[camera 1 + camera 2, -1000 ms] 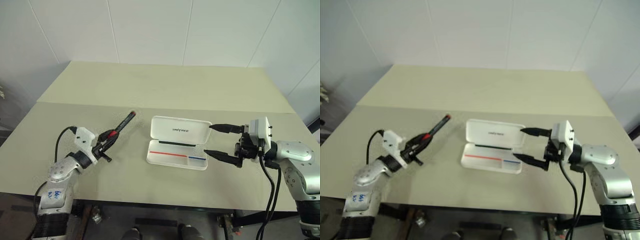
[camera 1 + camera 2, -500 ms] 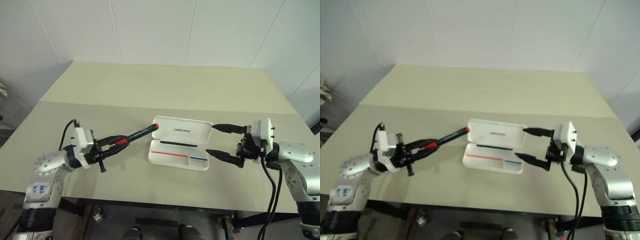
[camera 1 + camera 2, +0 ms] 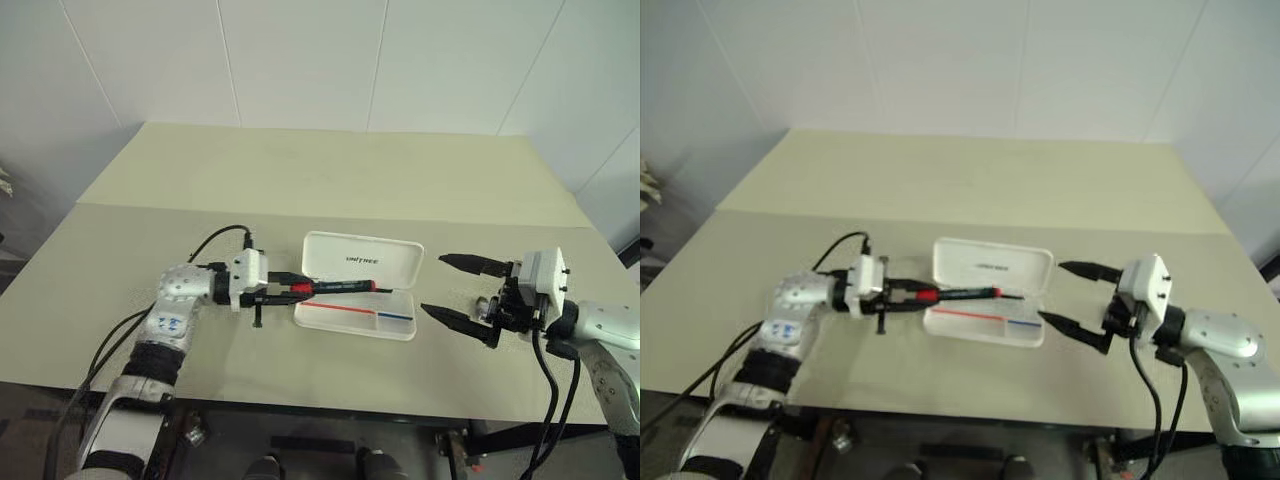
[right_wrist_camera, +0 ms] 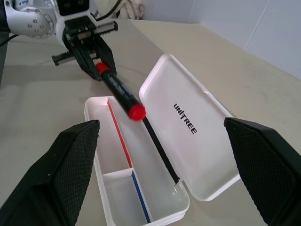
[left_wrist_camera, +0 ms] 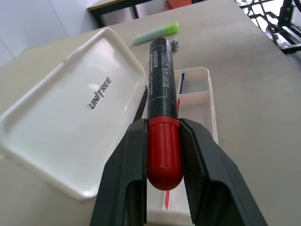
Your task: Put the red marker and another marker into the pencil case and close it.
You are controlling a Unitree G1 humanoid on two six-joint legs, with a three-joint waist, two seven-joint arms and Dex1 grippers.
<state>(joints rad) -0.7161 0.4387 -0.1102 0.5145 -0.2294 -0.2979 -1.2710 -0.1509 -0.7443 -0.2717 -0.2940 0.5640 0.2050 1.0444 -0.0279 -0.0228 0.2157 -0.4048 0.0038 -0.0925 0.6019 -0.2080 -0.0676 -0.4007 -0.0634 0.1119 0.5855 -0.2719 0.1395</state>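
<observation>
Left wrist view: left gripper [image 5: 164, 155] clamped on red cap end of the red marker [image 5: 162, 113], glossy black barrel reaching level over the open pencil case [image 3: 352, 308], a flat white hard-plastic box with rounded corners, lid back, one red and one blue stripe inside. Beyond case on matte beige table [image 3: 330, 180]: one pale green marker [image 5: 154, 34], lying flat. Right gripper [image 3: 466, 292] spread wide, empty, just right of case; white panelled walls behind.
</observation>
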